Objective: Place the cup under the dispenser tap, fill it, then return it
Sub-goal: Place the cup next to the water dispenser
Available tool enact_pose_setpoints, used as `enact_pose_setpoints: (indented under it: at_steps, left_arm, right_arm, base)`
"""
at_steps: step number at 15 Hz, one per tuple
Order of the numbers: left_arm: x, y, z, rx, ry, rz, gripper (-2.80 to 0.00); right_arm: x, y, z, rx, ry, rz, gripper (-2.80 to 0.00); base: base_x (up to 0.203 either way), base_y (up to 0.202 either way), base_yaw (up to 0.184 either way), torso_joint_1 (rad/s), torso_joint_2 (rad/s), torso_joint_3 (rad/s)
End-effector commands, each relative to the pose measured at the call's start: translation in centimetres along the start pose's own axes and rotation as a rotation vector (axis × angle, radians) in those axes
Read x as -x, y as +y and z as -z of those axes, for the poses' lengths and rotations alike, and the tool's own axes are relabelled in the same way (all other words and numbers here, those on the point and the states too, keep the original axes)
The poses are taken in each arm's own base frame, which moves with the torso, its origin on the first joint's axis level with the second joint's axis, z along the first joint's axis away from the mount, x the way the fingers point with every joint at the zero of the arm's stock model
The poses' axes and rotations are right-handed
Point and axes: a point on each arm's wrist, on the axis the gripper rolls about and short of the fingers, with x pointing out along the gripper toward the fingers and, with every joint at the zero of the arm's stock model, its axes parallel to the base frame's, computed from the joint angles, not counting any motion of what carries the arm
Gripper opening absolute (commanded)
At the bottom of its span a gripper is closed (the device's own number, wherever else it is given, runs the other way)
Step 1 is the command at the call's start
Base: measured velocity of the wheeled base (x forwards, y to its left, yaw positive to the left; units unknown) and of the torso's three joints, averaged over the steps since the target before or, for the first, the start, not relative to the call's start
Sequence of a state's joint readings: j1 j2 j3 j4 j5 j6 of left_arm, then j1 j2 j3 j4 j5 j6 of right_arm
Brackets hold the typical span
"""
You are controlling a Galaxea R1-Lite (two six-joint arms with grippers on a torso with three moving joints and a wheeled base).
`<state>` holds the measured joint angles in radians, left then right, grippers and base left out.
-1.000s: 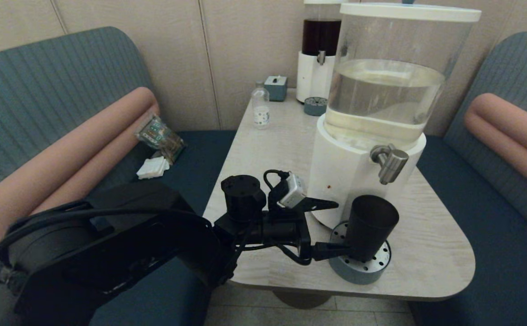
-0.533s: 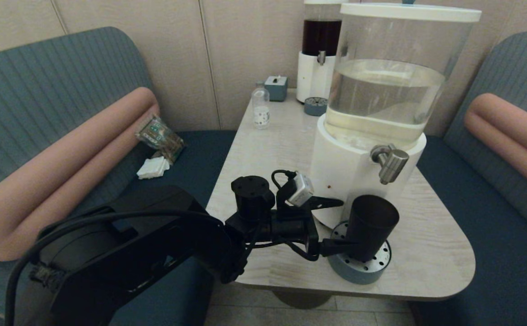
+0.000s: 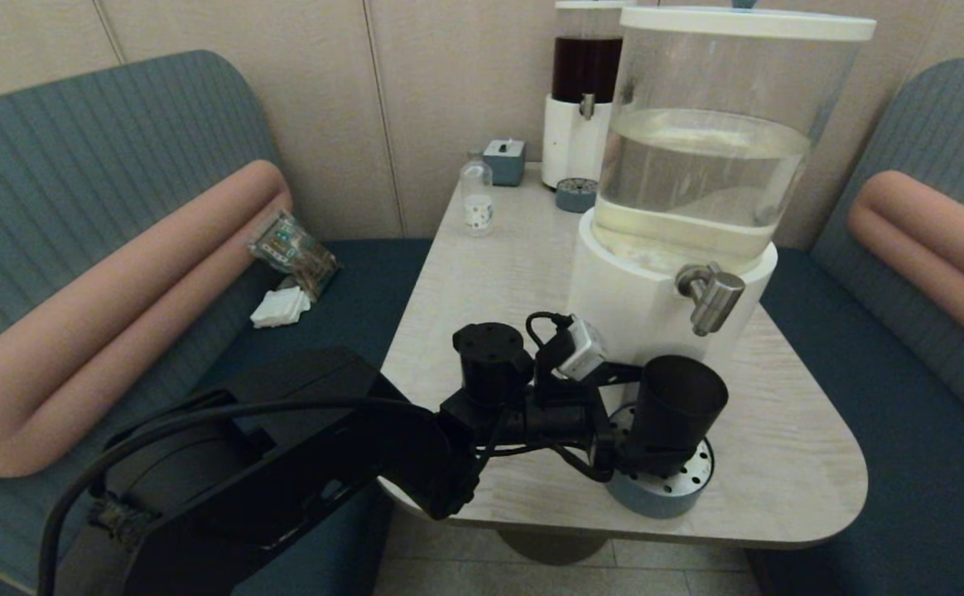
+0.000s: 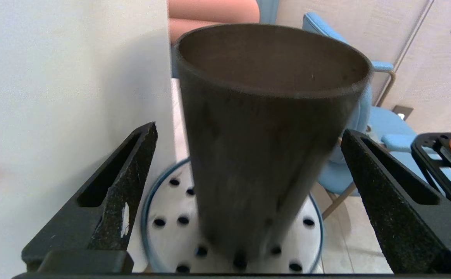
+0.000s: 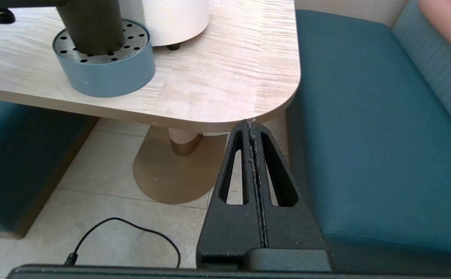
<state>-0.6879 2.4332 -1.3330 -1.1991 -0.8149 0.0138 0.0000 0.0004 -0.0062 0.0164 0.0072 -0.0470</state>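
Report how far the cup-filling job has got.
Done: the cup stands upright on the perforated drip tray, below the dispenser tap. In hand: the left gripper is open, fingers either side of the cup. Whether it holds liquid cannot be told. Left: returning it. Right gripper idles below the table edge.

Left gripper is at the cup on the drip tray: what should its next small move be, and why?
Probably close on the cup: the left gripper is open, a finger on each side with gaps, and the cup stands on the drip tray below the dispenser tap. The right gripper stays parked.
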Motion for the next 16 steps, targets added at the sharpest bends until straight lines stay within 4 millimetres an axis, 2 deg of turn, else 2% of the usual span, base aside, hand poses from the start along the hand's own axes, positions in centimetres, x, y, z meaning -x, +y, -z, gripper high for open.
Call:
enact_pose_setpoints:
  at_steps: [1,8,9,16]
  left_arm:
    - [-0.3,0.0,0.1,-0.005,-0.004,0.005,0.00]
    - [-1.0,-0.1,0.1,-0.016,-0.017,-0.026,0.00]
    - [-1.1,0.0,0.2,-0.020,-0.021,-0.035,-2.80]
    - [-1.6,-1.0,-0.4,-0.020,-0.026,-0.013,-2.80]
  right_arm:
    - [0.0,0.0,0.0,0.001,-0.001,0.000,-2.80]
    - [0.0,0.0,0.0,0.001,-0.001,0.000,-2.80]
    - [0.0,0.0,0.0,0.001,-0.001,0.000,-2.80]
    - [0.0,0.0,0.0,0.001,-0.001,0.000,-2.80]
  base:
    - [0.000,0.000,0.000,0.000,0.00,0.000]
    - [0.000,0.000,0.000,0.000,0.00,0.000]
    - [0.000,0.000,0.000,0.000,0.00,0.000]
    - [0.000,0.000,0.000,0.000,0.00,0.000]
